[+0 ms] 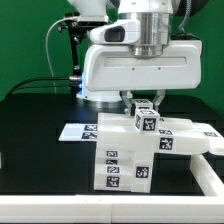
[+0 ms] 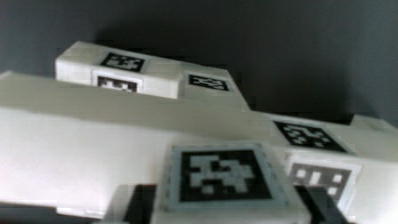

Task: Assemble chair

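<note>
Foreground, lower centre of exterior view: chunky white plastic chair body with black-and-white square tags (image 1: pixel 128 150), standing on the black table (image 1: pixel 35 115); blocky, partly joined, slab reaching toward the right edge.
Top of the body, centre of frame: small tagged white block (image 1: pixel 145 118) directly beneath the two-finger gripper (image 1: pixel 146 102).
Finger state: closed narrowly about that block as far as visible; in the wrist view the tagged block (image 2: pixel 224 172) sits between the fingertips (image 2: pixel 143 203), contact probable, not certain.
Handling, judged: rigid, light, smooth plastic; likely slippery under the pads; flat opposite faces of a block the best purchase, tags left uncovered.
Middle distance, left: thin flat white marker board (image 1: pixel 80 131) lying on the table, partly behind the body.
Background, upper frame: white robot arm (image 1: pixel 135 60) before a green backdrop.
</note>
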Motion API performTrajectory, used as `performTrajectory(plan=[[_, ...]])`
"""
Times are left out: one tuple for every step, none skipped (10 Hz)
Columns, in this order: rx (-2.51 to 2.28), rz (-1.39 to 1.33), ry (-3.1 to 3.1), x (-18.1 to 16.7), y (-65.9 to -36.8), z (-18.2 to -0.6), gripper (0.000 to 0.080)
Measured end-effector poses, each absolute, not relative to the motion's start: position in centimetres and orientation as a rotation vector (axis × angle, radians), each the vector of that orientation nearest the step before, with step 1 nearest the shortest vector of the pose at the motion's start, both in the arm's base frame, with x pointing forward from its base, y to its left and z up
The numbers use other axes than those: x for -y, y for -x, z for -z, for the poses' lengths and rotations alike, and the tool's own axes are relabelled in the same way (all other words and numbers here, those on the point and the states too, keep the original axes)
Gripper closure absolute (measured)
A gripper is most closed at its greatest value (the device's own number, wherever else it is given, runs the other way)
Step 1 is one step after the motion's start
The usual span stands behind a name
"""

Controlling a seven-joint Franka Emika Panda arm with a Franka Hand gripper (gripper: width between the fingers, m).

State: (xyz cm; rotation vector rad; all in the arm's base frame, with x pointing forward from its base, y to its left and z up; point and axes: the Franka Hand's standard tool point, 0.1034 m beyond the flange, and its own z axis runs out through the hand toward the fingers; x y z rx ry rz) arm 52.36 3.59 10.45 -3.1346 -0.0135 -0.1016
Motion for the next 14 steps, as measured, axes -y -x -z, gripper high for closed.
performTrajectory(plan=[[-0.270, 0.139, 3.105, -3.23, -52.28, -10.40, 0.0537], [-0.562, 0.178, 3.039, -3.13, -52.24, -10.38, 0.0537], [-0.690, 0.198, 2.994, -3.05, -52.42, -10.45, 0.0537], [-0.766, 0.221, 2.963, -3.18, -52.57, -10.46, 0.0536], [-0.869, 0.216, 2.925, -3.36, -52.57, -10.47, 0.0535], [-0.959, 0.212, 2.889, -3.38, -52.59, -10.47, 0.0535], [-1.053, 0.206, 2.842, -3.26, -52.62, -10.46, 0.0535], [-1.294, 0.190, 2.690, -2.73, -52.75, -10.54, 0.0535], [-1.396, 0.183, 2.621, -2.71, -52.76, -10.54, 0.0535], [-1.390, 0.182, 2.625, -2.76, -52.73, -10.48, 0.0535], [-1.389, 0.182, 2.626, -2.75, -52.74, -10.47, 0.0425], [-1.388, 0.184, 2.625, -2.76, -52.80, -10.53, 0.0278], [-1.387, 0.189, 2.624, -2.76, -52.90, -10.60, 0.0278], [-1.367, 0.192, 2.635, -2.76, -52.94, -10.63, 0.0178]])
